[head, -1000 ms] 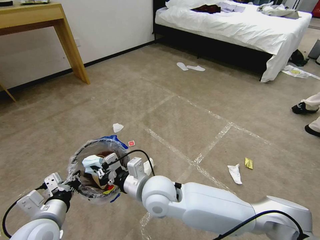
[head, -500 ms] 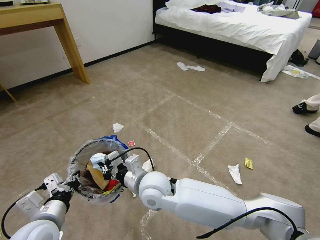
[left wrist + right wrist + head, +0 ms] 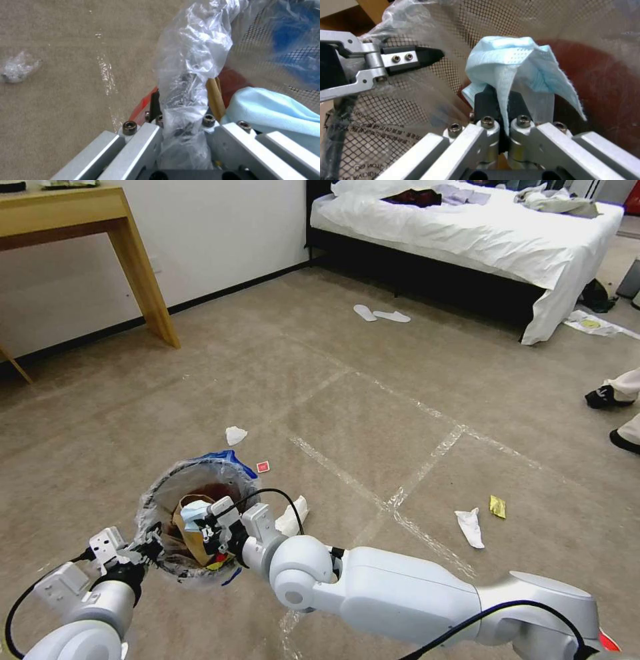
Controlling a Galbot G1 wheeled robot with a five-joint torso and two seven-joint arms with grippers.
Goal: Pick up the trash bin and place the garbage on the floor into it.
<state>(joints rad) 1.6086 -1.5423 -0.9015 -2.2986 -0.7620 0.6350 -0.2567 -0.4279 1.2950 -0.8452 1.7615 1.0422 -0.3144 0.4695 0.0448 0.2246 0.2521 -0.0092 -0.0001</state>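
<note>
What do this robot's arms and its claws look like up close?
Both arms are smooth, glossy white-and-silver shells with ball-like joints, each trailed by a looping black cable. The red patch near the right arm's shoulder is a thing on the floor behind it. The right gripper has brushed-metal linkage bars fastened with dark hex bolts and ends in black finger pads. The left gripper is built the same way: silver bars, bolt heads and black tips.

At lower left of the frame, my left gripper [image 3: 150,540] pinches the rim of the small round bag-lined trash bin [image 3: 167,488]. My right gripper [image 3: 203,521] holds a crumpled pale blue face mask [image 3: 193,511] over its mouth.
</note>
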